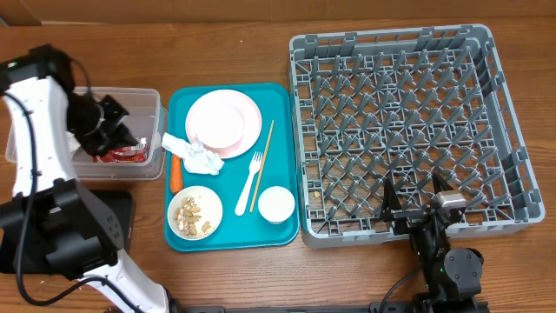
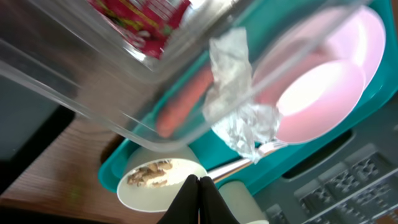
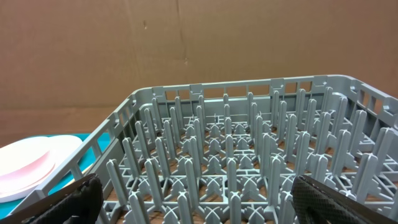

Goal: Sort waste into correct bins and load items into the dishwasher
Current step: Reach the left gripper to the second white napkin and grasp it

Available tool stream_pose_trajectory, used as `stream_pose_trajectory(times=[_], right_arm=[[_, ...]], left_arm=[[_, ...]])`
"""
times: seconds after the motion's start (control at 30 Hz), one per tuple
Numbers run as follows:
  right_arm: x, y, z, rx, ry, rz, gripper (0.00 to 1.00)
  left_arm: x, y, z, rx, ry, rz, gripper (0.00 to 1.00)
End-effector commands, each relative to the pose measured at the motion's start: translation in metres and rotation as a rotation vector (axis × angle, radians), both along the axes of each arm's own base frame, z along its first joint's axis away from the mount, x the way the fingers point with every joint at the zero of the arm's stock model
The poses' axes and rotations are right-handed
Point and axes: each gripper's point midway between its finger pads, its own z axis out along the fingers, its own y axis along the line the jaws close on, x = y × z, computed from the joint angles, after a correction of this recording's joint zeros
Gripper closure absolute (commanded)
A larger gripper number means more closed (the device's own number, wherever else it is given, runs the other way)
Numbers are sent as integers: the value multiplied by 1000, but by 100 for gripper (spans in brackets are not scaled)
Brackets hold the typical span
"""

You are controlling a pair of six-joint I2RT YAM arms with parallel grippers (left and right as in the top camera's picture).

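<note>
My left gripper [image 1: 110, 127] is shut and empty over the clear tub [image 1: 148, 97]; its closed jaws show in the left wrist view [image 2: 199, 186]. A red wrapper [image 1: 122, 155] lies in the tub [image 2: 140, 25]. On the teal tray [image 1: 287, 96] are a pink plate [image 1: 223, 122], a crumpled napkin [image 1: 195, 155], a carrot [image 1: 175, 174], a bowl of scraps [image 1: 195, 213], a fork [image 1: 249, 183], chopsticks [image 1: 262, 165] and a cup [image 1: 276, 204]. My right gripper [image 1: 413, 204] is open and empty at the front edge of the grey rack [image 1: 408, 130], its fingers wide apart [image 3: 202, 202].
A black tray [image 1: 122, 217] lies at the front left, mostly hidden under my left arm. The rack [image 3: 230, 155] holds nothing between its pegs. The plate's edge shows at the left of the right wrist view [image 3: 31, 165].
</note>
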Motion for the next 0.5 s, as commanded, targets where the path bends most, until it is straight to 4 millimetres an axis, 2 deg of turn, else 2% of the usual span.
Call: stream_pose_trajectory(times=[0.0, 0.17, 0.23, 0.4, 0.47], right_arm=[[1, -3, -2, 0, -5, -14, 0], [1, -3, -2, 0, -5, -14, 0], [1, -3, -2, 0, -5, -14, 0], [1, -3, -2, 0, -5, -14, 0], [1, -3, -2, 0, -5, -14, 0]], left_arm=[[0, -29, 14, 17, -28, -115, 96], [-9, -63, 9, 114, 36, -271, 96], [-14, -86, 7, 214, 58, -399, 96], [-14, -118, 5, 307, 42, -532, 96], [-11, -124, 5, 355, 26, -571, 88]])
